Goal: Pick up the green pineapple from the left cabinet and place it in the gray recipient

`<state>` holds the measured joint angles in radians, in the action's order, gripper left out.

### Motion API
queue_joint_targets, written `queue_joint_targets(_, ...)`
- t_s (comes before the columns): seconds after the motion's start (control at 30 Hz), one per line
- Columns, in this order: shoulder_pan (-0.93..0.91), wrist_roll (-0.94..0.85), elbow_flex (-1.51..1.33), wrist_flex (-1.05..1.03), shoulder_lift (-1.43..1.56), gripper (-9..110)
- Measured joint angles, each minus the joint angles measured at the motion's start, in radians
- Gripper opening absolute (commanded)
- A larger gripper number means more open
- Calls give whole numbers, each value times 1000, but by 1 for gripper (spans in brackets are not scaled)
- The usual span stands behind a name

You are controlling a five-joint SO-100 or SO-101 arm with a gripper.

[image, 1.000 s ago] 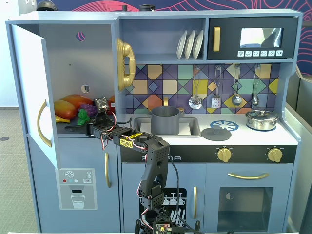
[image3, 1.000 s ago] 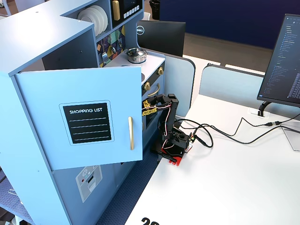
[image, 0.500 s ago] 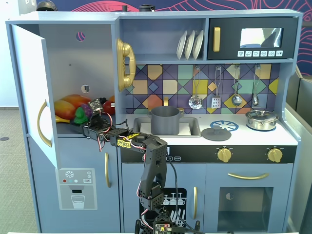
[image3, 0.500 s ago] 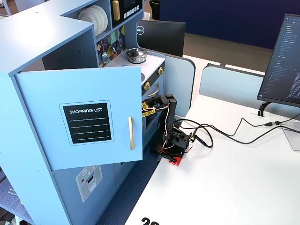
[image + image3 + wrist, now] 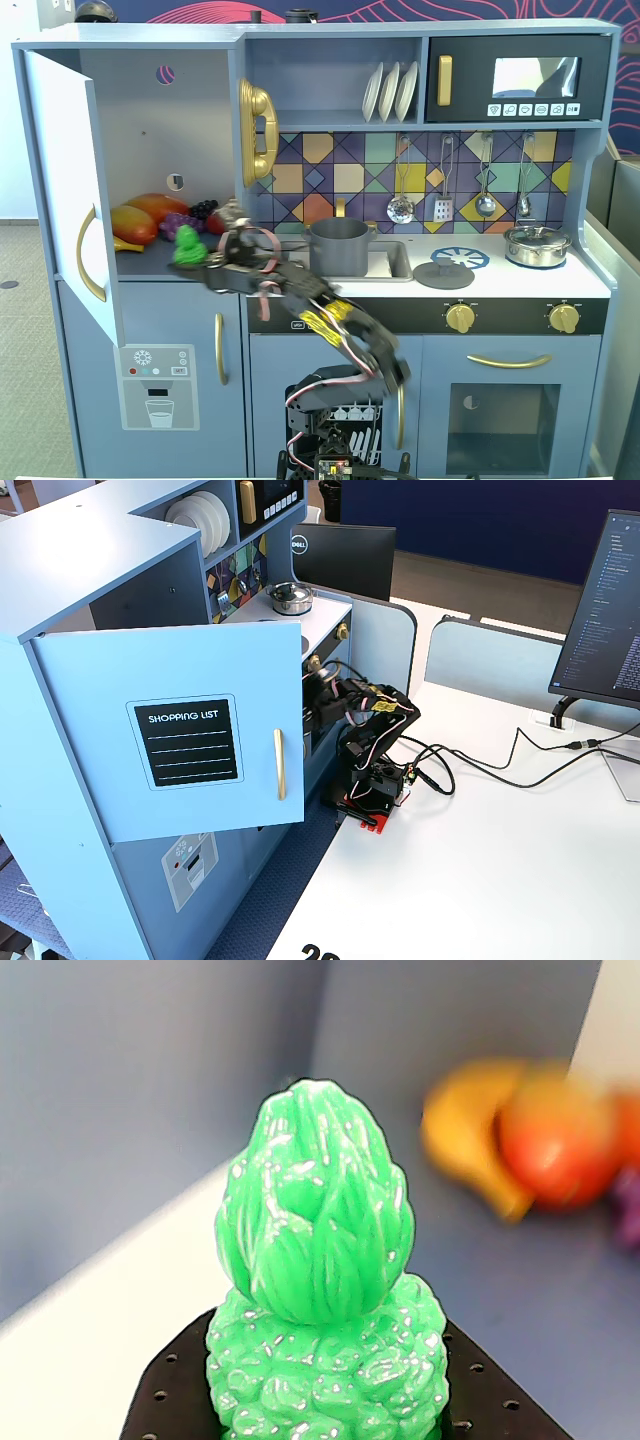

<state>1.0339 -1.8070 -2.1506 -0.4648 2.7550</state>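
Note:
The green pineapple (image 5: pixel 186 245) is held in my gripper at the front of the open left cabinet (image 5: pixel 150 120). In the wrist view it (image 5: pixel 325 1290) fills the centre, leafy top up, with a black perforated finger (image 5: pixel 175 1395) pressed against each side of its bumpy body. My gripper (image 5: pixel 200 260) reaches into the cabinet from the right and is shut on the pineapple (image 5: pixel 325 1385). The gray recipient (image 5: pixel 338 246) stands in the sink to the right of the cabinet. In a fixed view the open door (image 5: pixel 180 730) hides the cabinet's inside and the pineapple.
Orange and yellow toy fruit (image 5: pixel 140 220) and purple grapes (image 5: pixel 195 214) lie behind the pineapple. The cabinet door (image 5: pixel 70 180) swings open at left. A gray lid (image 5: pixel 444 273) and a shiny silver pot (image 5: pixel 537 244) sit on the counter. The arm's base (image 5: pixel 370 785) stands on the white table.

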Motion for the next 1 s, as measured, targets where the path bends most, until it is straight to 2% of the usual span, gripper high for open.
queue_joint_targets(0.1, -61, -12, -3, -60, 167, 0)
queue_joint_targets(0.2, -202, -21, 2, -91, 247, 0)
queue_joint_targets(0.43, -555, -8, 9, -12, 235, 0)
queue_joint_targets(0.7, -890, 107, 118, 235, -89, 0)
queue_joint_targets(1.0, -1068, 173, 249, 377, -492, 0)
